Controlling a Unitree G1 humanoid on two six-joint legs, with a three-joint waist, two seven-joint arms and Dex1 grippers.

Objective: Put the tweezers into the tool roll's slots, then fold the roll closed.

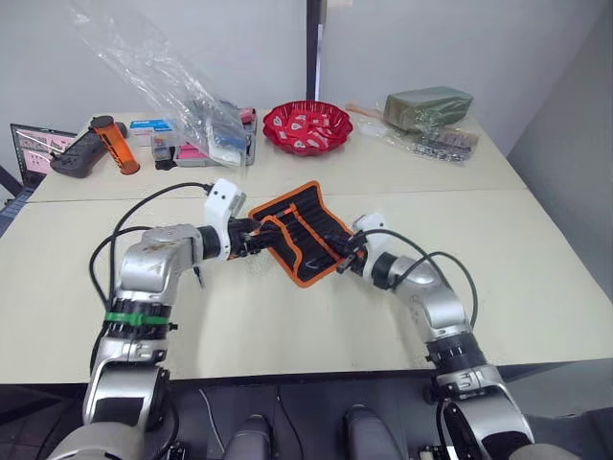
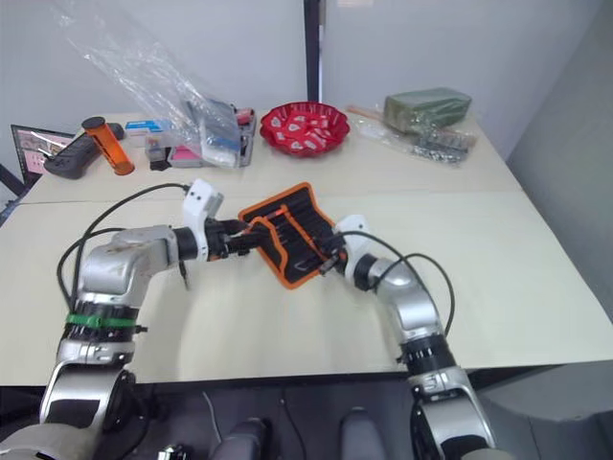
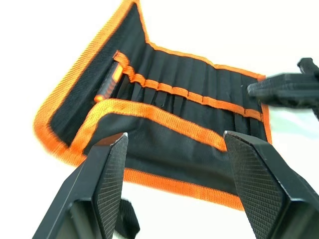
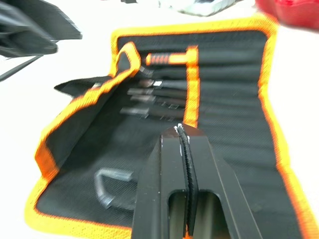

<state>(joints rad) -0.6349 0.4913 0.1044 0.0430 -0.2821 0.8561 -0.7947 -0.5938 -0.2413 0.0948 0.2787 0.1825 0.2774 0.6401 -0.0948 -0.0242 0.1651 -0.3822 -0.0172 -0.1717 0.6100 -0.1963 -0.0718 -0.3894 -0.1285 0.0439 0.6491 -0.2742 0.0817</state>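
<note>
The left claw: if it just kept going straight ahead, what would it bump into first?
Most likely the tool roll: the open left claw points straight at its folded-over flap, with the right claw beyond. Depth is unclear.

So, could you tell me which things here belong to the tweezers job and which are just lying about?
Job:
- tool roll
- tweezers beside it
- left gripper, open
- right gripper, shut

Lying about:
- red bowl
- orange cylinder
- plastic bag
- green bundle

Tool roll point(image 1: 305, 233) open on table w/ one flap folded in, tweezers point(image 4: 149, 97) beside it.
</note>
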